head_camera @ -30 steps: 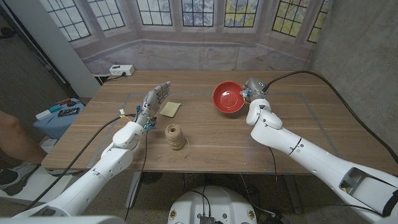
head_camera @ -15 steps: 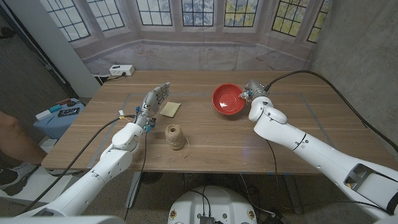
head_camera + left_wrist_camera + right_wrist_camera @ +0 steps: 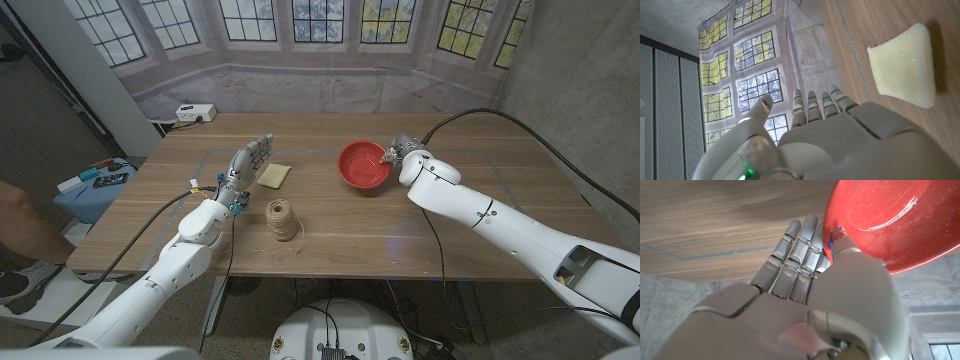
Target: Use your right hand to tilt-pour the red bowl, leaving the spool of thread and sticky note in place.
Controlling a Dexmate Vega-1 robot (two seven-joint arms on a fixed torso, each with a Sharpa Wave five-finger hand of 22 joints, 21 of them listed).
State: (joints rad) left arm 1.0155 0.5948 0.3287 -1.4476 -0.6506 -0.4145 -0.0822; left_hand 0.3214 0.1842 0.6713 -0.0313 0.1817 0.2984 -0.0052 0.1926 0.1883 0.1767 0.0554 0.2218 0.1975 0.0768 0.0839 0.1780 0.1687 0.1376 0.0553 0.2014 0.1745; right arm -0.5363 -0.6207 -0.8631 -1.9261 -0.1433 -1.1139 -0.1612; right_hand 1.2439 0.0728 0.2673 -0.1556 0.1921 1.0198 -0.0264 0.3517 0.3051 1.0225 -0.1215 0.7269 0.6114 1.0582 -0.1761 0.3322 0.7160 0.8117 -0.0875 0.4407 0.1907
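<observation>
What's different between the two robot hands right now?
The right hand grips the rim of the red bowl, thumb inside it; the left hand holds nothing, its fingers straight. The right hand is at the bowl's edge, while the left hand sits beside the yellow sticky note, apart from it. Both are pale grey.

Right robot hand (image 3: 398, 152) gripping a rim, arm stretched forward, left robot hand (image 3: 248, 160) open, fingers extended
</observation>
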